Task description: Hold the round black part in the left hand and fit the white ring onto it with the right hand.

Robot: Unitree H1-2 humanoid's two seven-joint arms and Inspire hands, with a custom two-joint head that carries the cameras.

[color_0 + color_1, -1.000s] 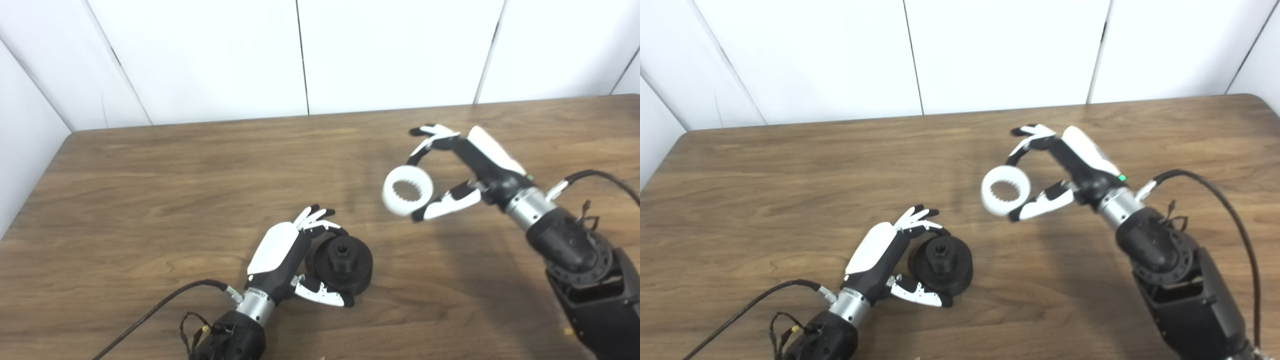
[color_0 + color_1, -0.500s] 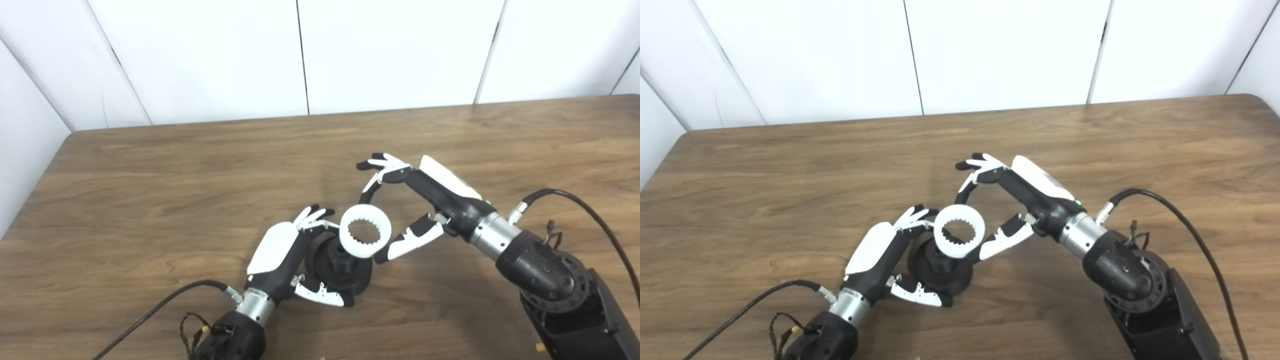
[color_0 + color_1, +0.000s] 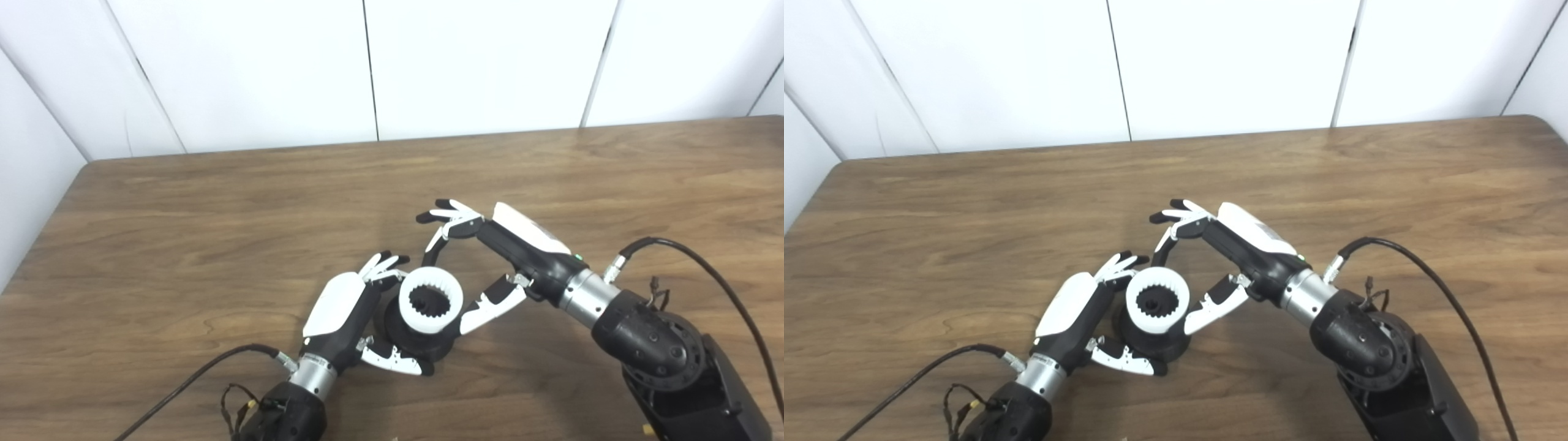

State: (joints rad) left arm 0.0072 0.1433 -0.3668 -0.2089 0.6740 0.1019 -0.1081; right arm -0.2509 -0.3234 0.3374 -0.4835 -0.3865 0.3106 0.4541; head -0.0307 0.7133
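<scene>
Ring over the black part, not yet let go

The left robot hand (image 3: 346, 312) wraps the black part (image 3: 416, 340) from its 9 o'clock side, fingers curled over the far rim and thumb under the near edge, so the part sits braced on the desk (image 3: 184, 245) with its hub facing up. The right robot hand (image 3: 490, 263) comes in from 3 o'clock and pinches the ring (image 3: 430, 301) between thumb at the ring's 4 o'clock and fingers arched over its 12 o'clock, which leaves the toothed bore clear. The ring sits over the hub, whose dark top shows through the bore; whether it is fully seated I cannot tell. I judge the brace is there to stop the part sliding as the ring is pressed down.
</scene>
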